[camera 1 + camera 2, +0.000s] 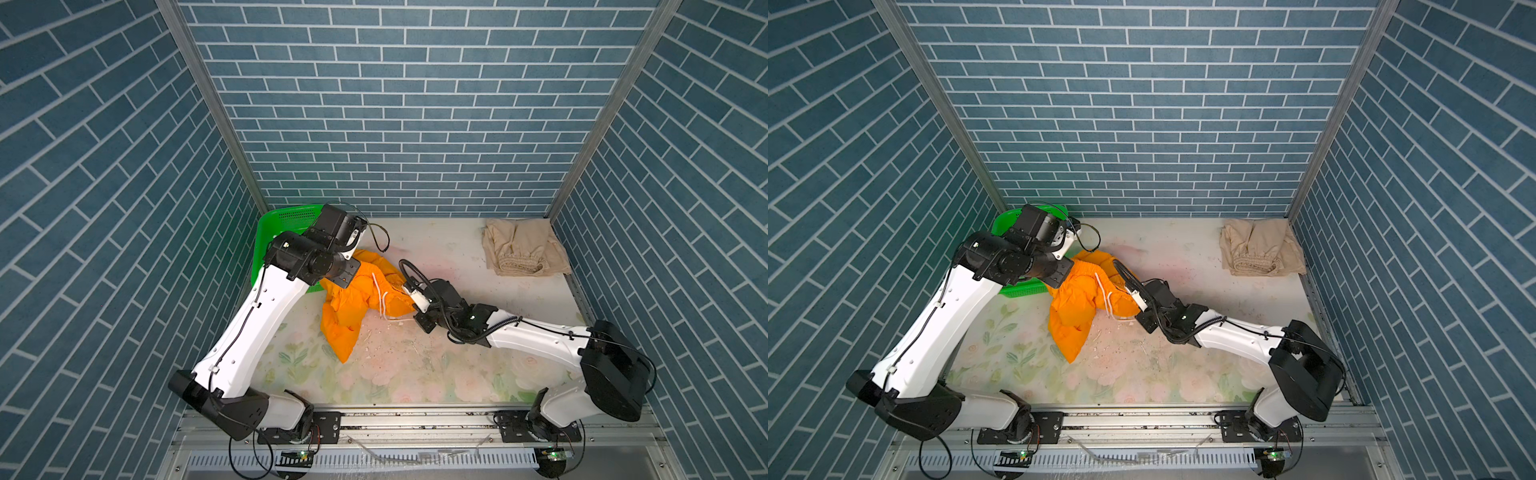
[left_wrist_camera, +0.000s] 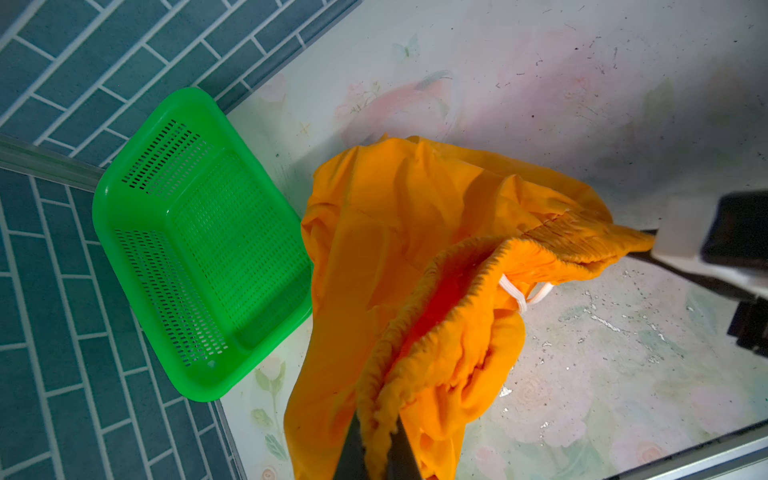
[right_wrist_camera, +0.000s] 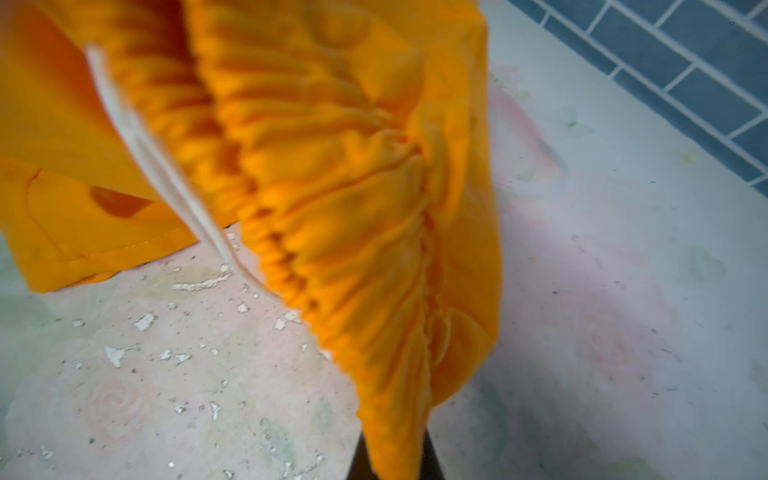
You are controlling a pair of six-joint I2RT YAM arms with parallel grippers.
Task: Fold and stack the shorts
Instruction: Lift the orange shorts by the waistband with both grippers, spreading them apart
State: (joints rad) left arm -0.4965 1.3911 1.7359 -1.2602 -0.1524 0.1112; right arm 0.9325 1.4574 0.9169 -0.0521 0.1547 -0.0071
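Waistband grip, two points: I have the left gripper [image 2: 376, 440] pinched shut on the gathered elastic of the orange shorts [image 1: 357, 299]. The right gripper [image 3: 395, 457] is clamped on the same waistband [image 2: 465, 266] further round its rim, so the band spans between them with its mouth gaping. The legs sag onto the floral table surface [image 1: 436, 365] left of the middle, just beside the green basket [image 2: 199, 249] at the far left corner. The white drawstring [image 1: 380, 297] dangles free. I read this hold as set up for drawing the band taut, so the cloth can be laid flat before any fold; no fold shows yet. The beige shorts [image 1: 523, 249] lie folded in a flat pile at the far right corner, well apart, probably the base of the stack. The left arm rises steeply from the near edge, wrist bent over the basket's rim, gripper pointing down. The right arm lies low, stretched from the near right toward the middle.
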